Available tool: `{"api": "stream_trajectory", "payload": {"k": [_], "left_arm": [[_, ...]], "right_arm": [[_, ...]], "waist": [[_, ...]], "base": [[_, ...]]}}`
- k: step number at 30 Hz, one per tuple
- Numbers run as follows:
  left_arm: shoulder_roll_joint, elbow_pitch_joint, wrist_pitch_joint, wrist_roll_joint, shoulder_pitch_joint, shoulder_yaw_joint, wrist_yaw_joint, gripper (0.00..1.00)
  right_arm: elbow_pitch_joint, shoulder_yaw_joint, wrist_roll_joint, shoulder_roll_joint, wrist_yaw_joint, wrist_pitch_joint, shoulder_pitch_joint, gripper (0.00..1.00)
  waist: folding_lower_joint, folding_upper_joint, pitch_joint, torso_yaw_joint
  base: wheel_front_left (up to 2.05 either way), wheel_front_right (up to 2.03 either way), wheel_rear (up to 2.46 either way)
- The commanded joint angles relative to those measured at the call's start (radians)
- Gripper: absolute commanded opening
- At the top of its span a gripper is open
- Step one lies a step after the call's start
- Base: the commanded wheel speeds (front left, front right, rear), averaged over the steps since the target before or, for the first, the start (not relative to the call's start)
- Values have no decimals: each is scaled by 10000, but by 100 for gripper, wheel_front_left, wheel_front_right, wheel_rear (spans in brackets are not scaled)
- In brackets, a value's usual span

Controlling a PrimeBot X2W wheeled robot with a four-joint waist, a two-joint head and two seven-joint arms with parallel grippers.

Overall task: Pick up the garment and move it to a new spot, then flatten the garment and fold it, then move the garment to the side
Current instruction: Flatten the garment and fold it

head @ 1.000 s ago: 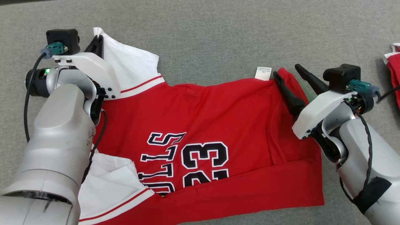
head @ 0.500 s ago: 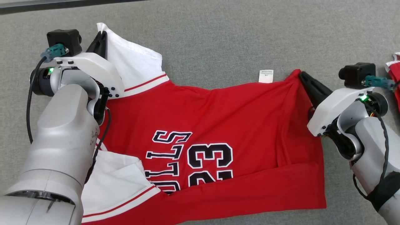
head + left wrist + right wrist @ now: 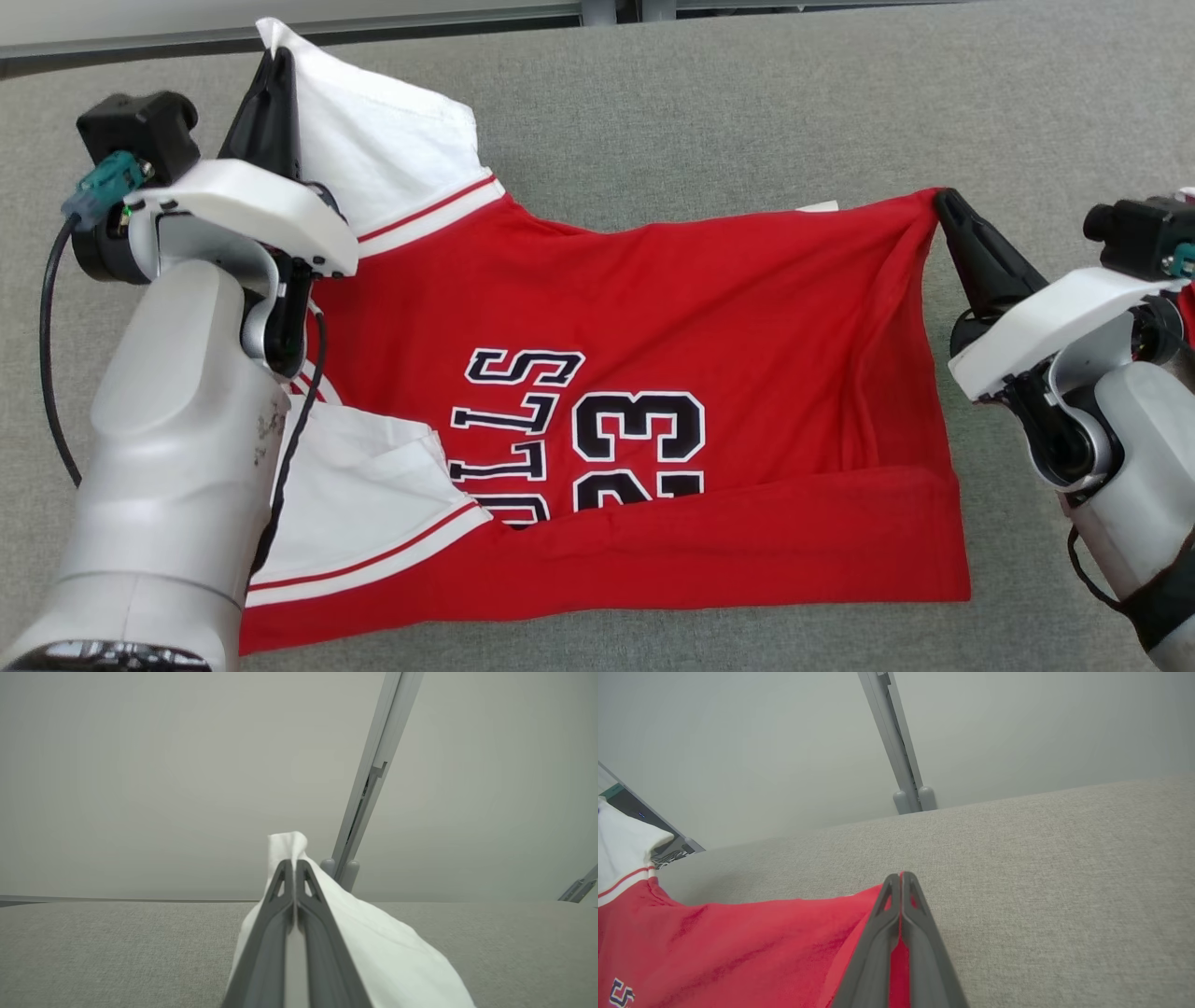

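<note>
Head view: left pincer (image 3: 272, 65) at 10 o'clock squeezes the garment's (image 3: 653, 308) white sleeve (image 3: 392, 159), and right pincer (image 3: 945, 201) at 3 o'clock squeezes its red corner (image 3: 915, 215). Folding on the desk (image 3: 747, 93) looks underway. Finishing the fold and moving it aside are left.

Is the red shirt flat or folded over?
Partly folded: the jersey has its near edge lapped over the number; left gripper and right gripper pinch its far edge.

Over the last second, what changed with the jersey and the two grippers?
The right gripper, open at the far right corner of the jersey, closed on it and lifted it, drawing the far edge taut away from the left gripper. The label now shows edge-on. Unchanged: the left gripper stays shut on the white sleeve; the jersey's near half lies on the table. The camera tilted up.
</note>
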Motion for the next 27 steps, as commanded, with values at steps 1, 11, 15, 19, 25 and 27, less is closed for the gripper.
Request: {"api": "stream_trajectory", "payload": {"k": [1,11,15,19,25,27], "left_arm": [[44,-335,-40,-14,308,110,24,0],[-17,-3796,-30,-599,4218,1140,90,0],[0,-4890,338,-853,5900,1284,297,0],[-76,-5578,750,-1164,6965,1344,408,0],[18,-6218,1399,-1172,8440,1345,943,0],[-95,-6271,1503,-1379,8657,1366,943,0]], "right_arm": [[-126,-53,164,-104,0,-99,214,0],[-1102,-180,935,-569,0,-661,1961,0],[-1473,-289,1100,-666,0,-896,2831,0],[-1763,-400,1158,-683,0,-973,3517,0],[-2016,-561,1027,-454,0,-896,4598,0],[-2011,-644,1014,-297,0,-857,4850,0]], "waist": [[0,0,-88,15],[0,0,-732,74],[0,0,-930,127],[0,0,-1032,174],[0,0,-1276,108],[0,0,-1311,77]], "base": [[0,0,0],[0,0,0],[0,0,0],[0,0,0],[0,0,0],[0,0,0]]}}
